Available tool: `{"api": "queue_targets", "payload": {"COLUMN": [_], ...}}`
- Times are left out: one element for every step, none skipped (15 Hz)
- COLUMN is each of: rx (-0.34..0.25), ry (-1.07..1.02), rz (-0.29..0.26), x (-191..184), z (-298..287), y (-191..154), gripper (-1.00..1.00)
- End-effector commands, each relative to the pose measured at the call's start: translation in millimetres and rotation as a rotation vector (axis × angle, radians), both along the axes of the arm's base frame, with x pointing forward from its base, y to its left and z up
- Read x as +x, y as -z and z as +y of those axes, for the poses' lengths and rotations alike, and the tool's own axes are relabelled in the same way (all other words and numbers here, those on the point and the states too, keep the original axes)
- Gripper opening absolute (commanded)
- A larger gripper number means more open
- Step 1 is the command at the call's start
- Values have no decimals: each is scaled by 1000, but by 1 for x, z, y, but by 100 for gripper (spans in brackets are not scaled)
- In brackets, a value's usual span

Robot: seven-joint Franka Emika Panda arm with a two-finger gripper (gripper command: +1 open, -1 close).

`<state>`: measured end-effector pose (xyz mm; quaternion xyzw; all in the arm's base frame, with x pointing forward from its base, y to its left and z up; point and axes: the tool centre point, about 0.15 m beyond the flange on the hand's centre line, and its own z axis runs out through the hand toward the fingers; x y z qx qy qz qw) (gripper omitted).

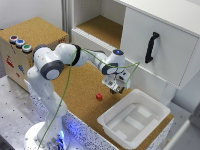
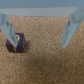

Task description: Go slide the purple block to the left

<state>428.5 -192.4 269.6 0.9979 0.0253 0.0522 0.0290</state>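
The purple block (image 2: 17,46) is a small dark cube with a yellowish mark on top, lying on the cork table. It shows in the wrist view right at one fingertip (image 2: 11,36), which is well above it and only overlaps it in the view. The other finger (image 2: 68,31) is far from it. My gripper (image 2: 38,45) is open and empty, well above the table. In the exterior view my gripper (image 1: 118,89) hangs well above the cork surface, between the red cube (image 1: 99,96) and the white cabinet; the purple block is hidden there by the fingers.
A white tray (image 1: 150,111) lies on the table at the exterior view's right, below the gripper. A white cabinet with a black handle (image 1: 151,47) stands behind. A box with coloured buttons (image 1: 20,43) is at the exterior view's left.
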Motion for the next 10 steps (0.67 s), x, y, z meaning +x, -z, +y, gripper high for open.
{"api": "queue_targets", "payload": {"rx": [24, 25, 40, 60, 55, 53, 51, 49, 64, 78], "ry": [-34, -29, -25, -19, -18, -14, -10, -8, -1, 7], "rz": [-46, -48, -55, -61, -59, -48, -52, -47, -42, -38], "x": [9, 10, 13, 16, 21, 23, 25, 27, 28, 30], "z": [5, 6, 4, 1, 1, 1, 2, 4, 4, 4], "y": [27, 34, 36, 41, 48, 53, 55, 60, 65, 68], "gripper": [-100, -100, -100, -100, -100, -100, -100, -100, -100, -100]}}
